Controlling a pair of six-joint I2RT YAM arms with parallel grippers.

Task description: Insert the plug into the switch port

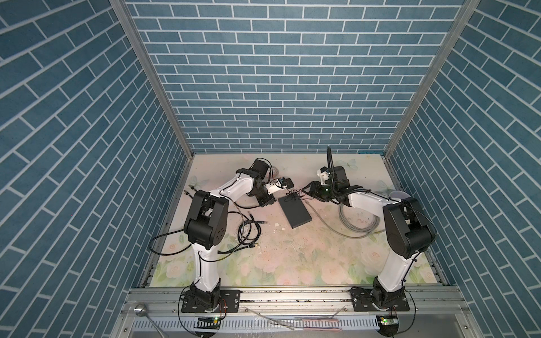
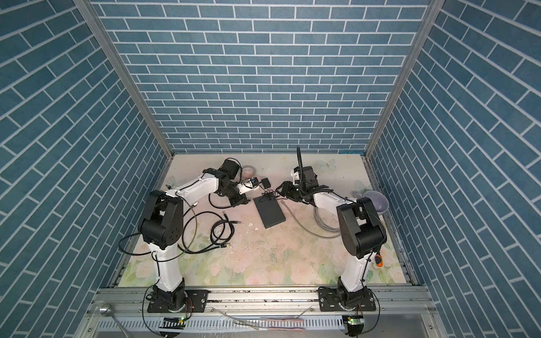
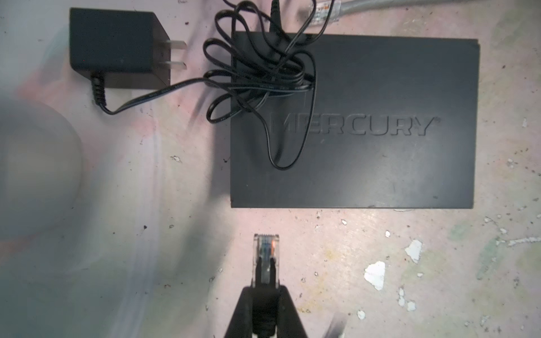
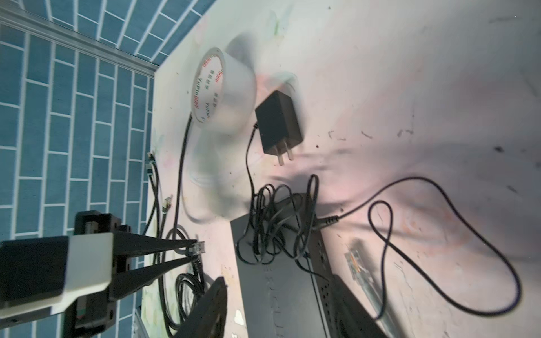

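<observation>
The switch (image 1: 294, 215) (image 2: 269, 212) is a flat black box lying mid-table, marked MERCURY in the left wrist view (image 3: 366, 164). My left gripper (image 3: 265, 289) (image 1: 269, 202) is shut on the plug (image 3: 265, 251), a clear connector on a black cable. The plug points at the switch's near long side, a short gap away; no port shows on that side. My right gripper (image 4: 281, 307) (image 1: 306, 190) is open, its fingers (image 4: 210, 304) above and just right of the switch's (image 4: 278, 292) far end. The plug (image 4: 199, 248) also shows there between the left fingers.
A black power adapter (image 3: 114, 46) (image 2: 265, 183) lies beyond the switch, its tangled cord (image 3: 263, 73) draped over the switch's end. A grey cable's plug (image 4: 355, 263) lies beside the switch, its coil (image 1: 357, 222) to the right. A tape roll (image 4: 222, 96), black cable coil (image 1: 248, 234) and bowl (image 2: 374, 200) stand around.
</observation>
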